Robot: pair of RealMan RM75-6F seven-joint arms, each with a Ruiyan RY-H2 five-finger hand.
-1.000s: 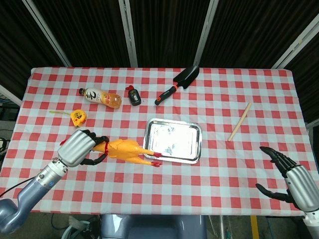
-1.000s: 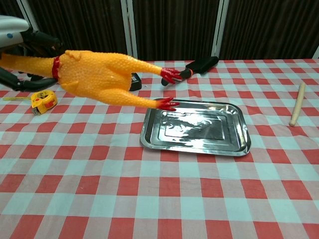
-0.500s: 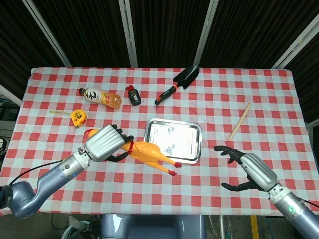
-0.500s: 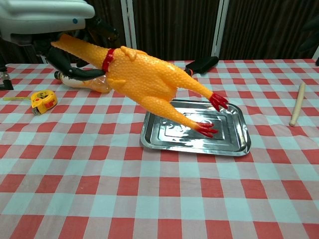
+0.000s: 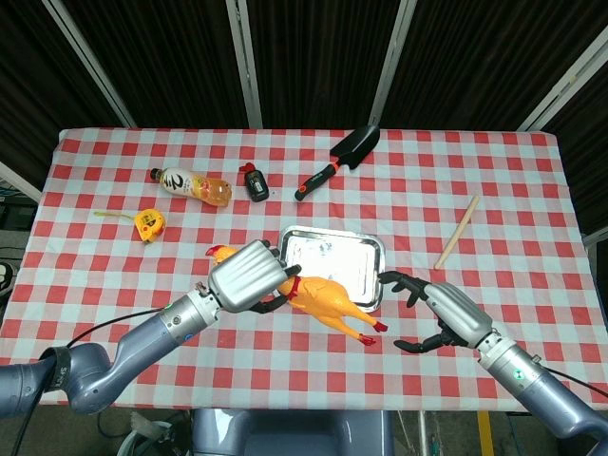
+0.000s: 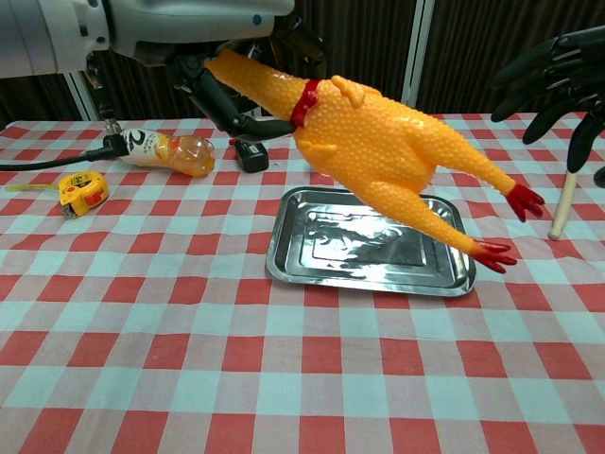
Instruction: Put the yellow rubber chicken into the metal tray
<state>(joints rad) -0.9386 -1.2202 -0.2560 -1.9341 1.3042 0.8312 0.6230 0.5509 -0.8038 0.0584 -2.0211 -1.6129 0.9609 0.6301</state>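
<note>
My left hand [image 5: 249, 276] grips the yellow rubber chicken [image 5: 328, 301] by the neck and holds it in the air. In the chest view the chicken [image 6: 388, 156] hangs above the metal tray [image 6: 293, 271], its red feet pointing right and down past the tray's right end. The tray [image 5: 294, 236] lies on the checked cloth at mid-table and holds nothing. My right hand [image 5: 442, 311] is open with fingers spread, to the right of the chicken's feet, and shows at the upper right of the chest view [image 6: 558, 80].
A drink bottle [image 5: 194, 185], a yellow tape measure [image 5: 147, 224] and a small black device [image 5: 254, 183] lie at the back left. A black trowel with a red-trimmed black handle [image 5: 340, 160] is behind the tray. A wooden stick [image 5: 457, 232] lies at the right.
My left hand has carried the chicken rightward, from left of the tray to over it. My right hand has moved in from the table's right edge toward the chicken's feet.
</note>
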